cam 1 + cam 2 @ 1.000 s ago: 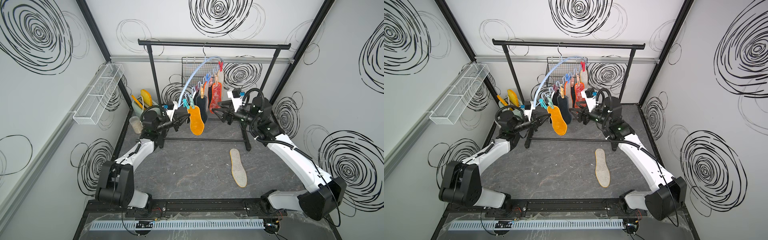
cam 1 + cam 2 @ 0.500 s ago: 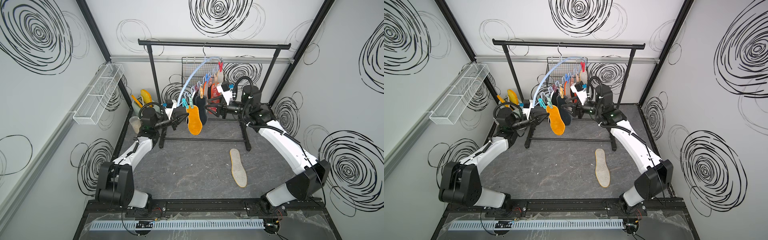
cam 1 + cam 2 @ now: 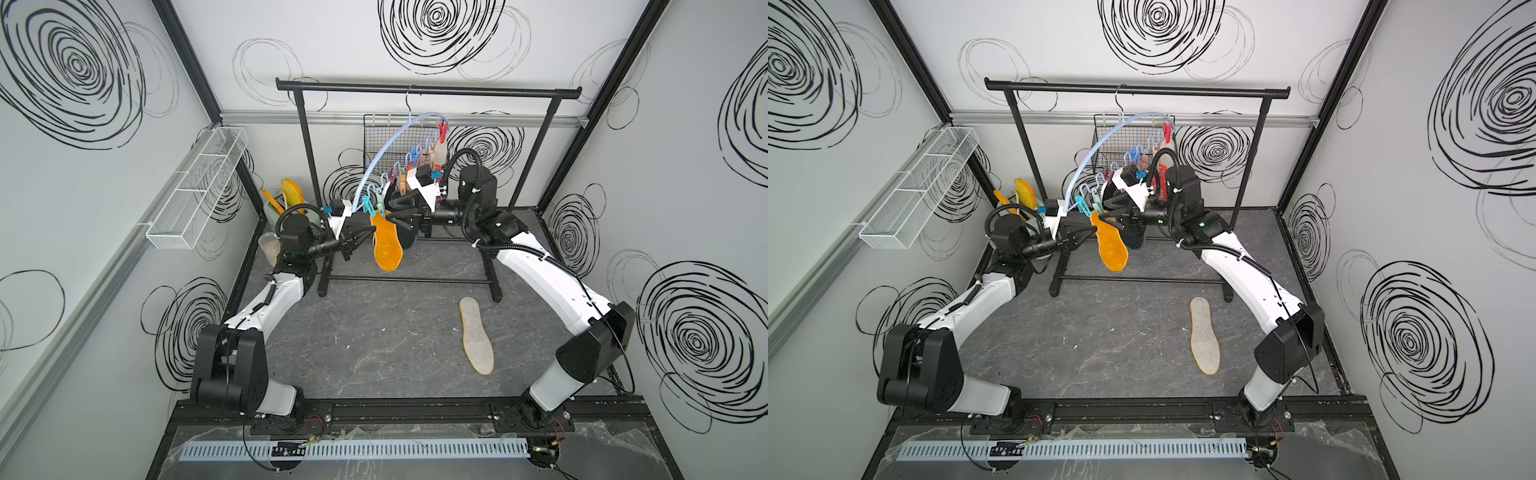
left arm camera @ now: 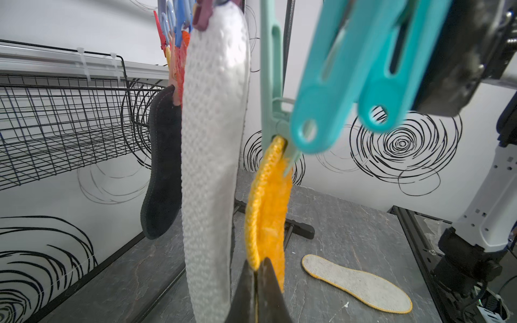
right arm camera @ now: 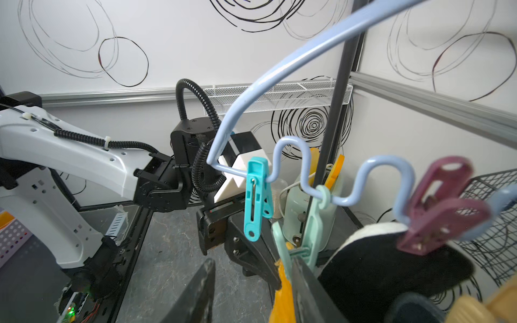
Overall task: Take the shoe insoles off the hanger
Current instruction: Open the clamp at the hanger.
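The pale blue hanger (image 3: pixel 388 145) (image 3: pixel 1100 145) (image 5: pixel 279 70) hangs from the black rack with several insoles pegged to it. At its low end a mint peg (image 5: pixel 310 232) (image 4: pixel 270 84) holds the fuzzy orange insole (image 3: pixel 386 245) (image 3: pixel 1113 249) (image 4: pixel 268 212). My left gripper (image 3: pixel 368 233) (image 4: pixel 256 279) is shut on that insole's edge. My right gripper (image 3: pixel 390 212) (image 5: pixel 253 261) stands open at the insole's top, one finger against the mint peg, the other apart. A white-backed insole (image 4: pixel 212 167) and a black one (image 4: pixel 163 173) hang behind. A grey insole (image 3: pixel 476 336) (image 3: pixel 1205 336) lies on the floor.
The black garment rack (image 3: pixel 428 89) spans the back, its foot bar low across the floor. A black wire basket (image 3: pixel 378 137) hangs behind the hanger. A white mesh shelf (image 3: pixel 195 191) is on the left wall. A toaster with yellow slabs (image 3: pixel 286 195) and a cup (image 3: pixel 268 247) stand at back left.
My right arm has swung left and up to the orange insole's peg, and its jaws have narrowed. The left gripper keeps its hold on the orange insole.
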Robot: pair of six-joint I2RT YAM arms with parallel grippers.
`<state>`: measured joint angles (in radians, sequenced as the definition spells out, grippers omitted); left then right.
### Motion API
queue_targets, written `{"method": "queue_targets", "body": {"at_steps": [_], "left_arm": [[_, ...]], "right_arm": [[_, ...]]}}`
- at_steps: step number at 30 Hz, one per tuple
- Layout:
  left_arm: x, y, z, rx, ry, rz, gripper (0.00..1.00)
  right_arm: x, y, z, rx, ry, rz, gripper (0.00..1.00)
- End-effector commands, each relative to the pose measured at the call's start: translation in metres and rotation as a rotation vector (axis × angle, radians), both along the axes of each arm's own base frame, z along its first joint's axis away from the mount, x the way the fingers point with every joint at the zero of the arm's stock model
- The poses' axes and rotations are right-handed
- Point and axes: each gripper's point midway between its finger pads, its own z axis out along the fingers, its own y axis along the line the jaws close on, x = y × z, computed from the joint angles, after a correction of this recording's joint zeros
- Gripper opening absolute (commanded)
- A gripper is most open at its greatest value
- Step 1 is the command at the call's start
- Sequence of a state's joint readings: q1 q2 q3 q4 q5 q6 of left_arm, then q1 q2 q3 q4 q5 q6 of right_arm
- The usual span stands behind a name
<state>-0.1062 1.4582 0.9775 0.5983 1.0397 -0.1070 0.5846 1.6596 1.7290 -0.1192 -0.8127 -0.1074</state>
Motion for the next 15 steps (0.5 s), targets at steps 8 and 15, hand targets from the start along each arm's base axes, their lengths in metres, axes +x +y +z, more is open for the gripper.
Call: {"method": "queue_targets", "body": {"at_steps": [8, 15], "left_arm": [[-0.01, 0.002, 0.03, 0.008, -0.12, -0.028, 0.0], [-0.011, 0.002, 0.029, 0.008, -0.121, -0.028, 0.0]], "right_arm": [[0.016, 0.015, 0.006, 0.007, -0.107, 0.019, 0.5], [0.029, 0.023, 0.005, 0.01, -0.106, 0.017, 0.5]]}}
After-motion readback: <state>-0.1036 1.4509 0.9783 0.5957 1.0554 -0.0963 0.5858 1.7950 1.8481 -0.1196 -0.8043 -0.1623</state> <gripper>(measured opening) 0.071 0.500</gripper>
